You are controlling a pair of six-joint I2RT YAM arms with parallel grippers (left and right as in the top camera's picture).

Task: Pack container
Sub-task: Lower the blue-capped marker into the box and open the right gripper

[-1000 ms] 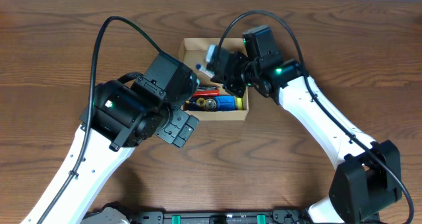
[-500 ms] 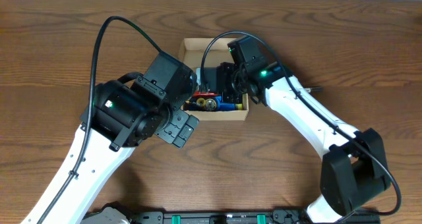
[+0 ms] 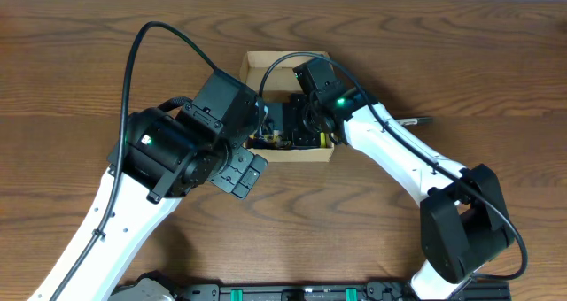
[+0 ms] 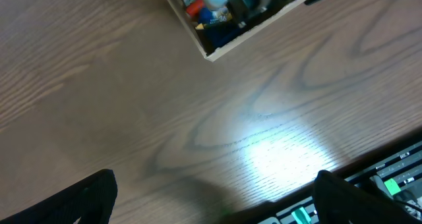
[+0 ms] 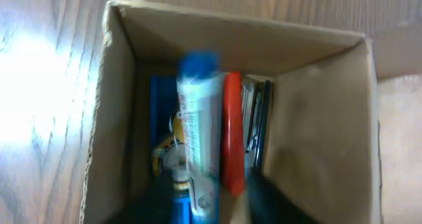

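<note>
Cardboard container (image 3: 285, 64) is seen standing open toward the far edge of the worktop (image 3: 71, 71), about midway along that edge. The right gripper (image 3: 288, 122) is lowered inside it, over the near half of the box, so the container's walls are found on all sides of the fingers.

In the right wrist view the container (image 5: 310, 118) is looked into from above. A white tube with a blue cap (image 5: 198, 138) is laid lengthwise along the middle, and a red pen-like item (image 5: 232, 132) is placed just beside it. Blue and yellow things are glimpsed lower in the box. The right gripper (image 5: 211, 201) is shown only as two dark, blurred shapes at the bottom of that view, set apart with the tube's lower end between them. The tube is merely flanked, not gripped.

The left gripper (image 3: 241, 172) is held outside the container, just beside its near left corner, above bare wood. In the left wrist view its fingers (image 4: 89, 194) are spread wide at the two lower corners, and nothing is held between them. There the container (image 4: 257, 28) is seen at the top edge, well apart from the fingertips, with coloured contents visible over its wall.
</note>
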